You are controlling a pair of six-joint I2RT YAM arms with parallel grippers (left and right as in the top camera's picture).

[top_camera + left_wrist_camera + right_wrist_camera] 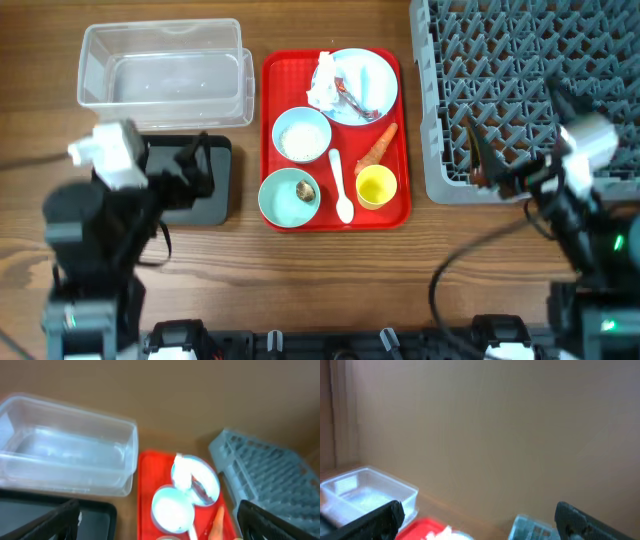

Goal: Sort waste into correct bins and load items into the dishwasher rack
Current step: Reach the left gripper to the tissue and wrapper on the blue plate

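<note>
— White crumpled paper (323,85), with a red wrapper (356,99) tucked against it, both on the pale-blue plate (377,68) at the back of the red serving tray (283,78). How would that handle?
— Light and soft, I'd judge. It will squash under the pads, so pinch the bulk of the wad from above, not an edge. The wrapper may slip free and need its own pick.
— And the carrot piece (378,148)?
— It lies on the serving tray between the plate and the yellow cup (376,187). Firm, tapered, probably slick, so take it across the thicker part.
— The rice grains (300,140)?
— Loose in the pale-blue bowl (301,114), so no pinching those. Better to grip the bowl's rim and tip it out. The same goes for the mint-green bowl (268,196) holding the brown scrap (307,190). Both bowls look rigid, light and smooth, so a rim hold could slide.
— The white spoon (341,185)?
— Flat on the serving tray between the green bowl and the cup. It is thin and lies low, so take the handle mid-length.
— Where does everything go?
— The clear tub (95,75) and the black tray (210,205) sit left of the serving tray, and the grey rack (500,60) is to its right.
— The grippers?
— The left gripper (159,506) hangs over the black tray, and the right gripper (478,506) is near the rack's front edge. Both wrist views show fingers spread wide, holding nothing.
</note>
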